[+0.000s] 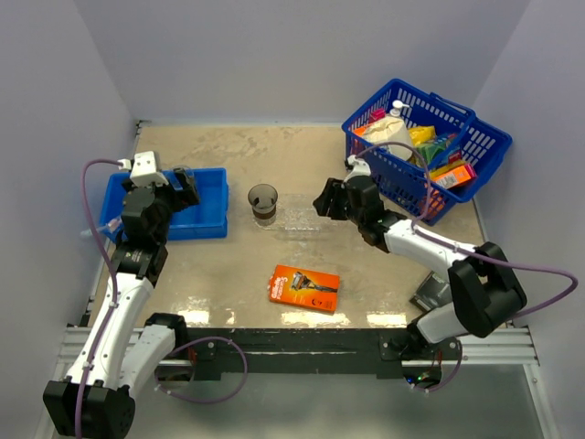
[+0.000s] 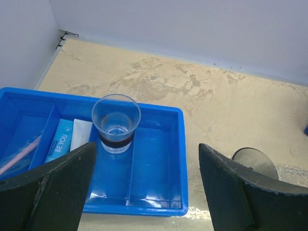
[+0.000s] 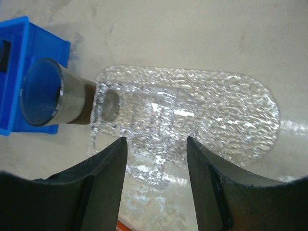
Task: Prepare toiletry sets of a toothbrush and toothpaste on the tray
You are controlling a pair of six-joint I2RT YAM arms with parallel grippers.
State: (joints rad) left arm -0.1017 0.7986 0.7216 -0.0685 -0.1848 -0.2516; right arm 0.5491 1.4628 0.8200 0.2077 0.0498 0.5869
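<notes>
The left claw (image 2: 147,154) hangs over the blue compartment bin (image 2: 159,159) with its fingers spread wide, holding nothing. Just ahead of it, between the fingers' lines, a clear cup (image 2: 116,122) stands upright in the bin. Left of that cup, close to the claw's left finger, lies a blue toothpaste (image 2: 60,144) tube with a white one beside it.

The right claw (image 3: 156,144) hovers low over the tabletop (image 3: 192,38), fingers apart and empty. The clear tray (image 3: 202,110) lies flat directly ahead of and beneath its tips. A brownish cup (image 3: 45,94) stands at the tray's end, ahead and to the claw's left. The orange razor pack (image 1: 304,287) lies on the near side of this claw, well apart, and the blue wire basket (image 1: 425,146) sits beyond its right side.
</notes>
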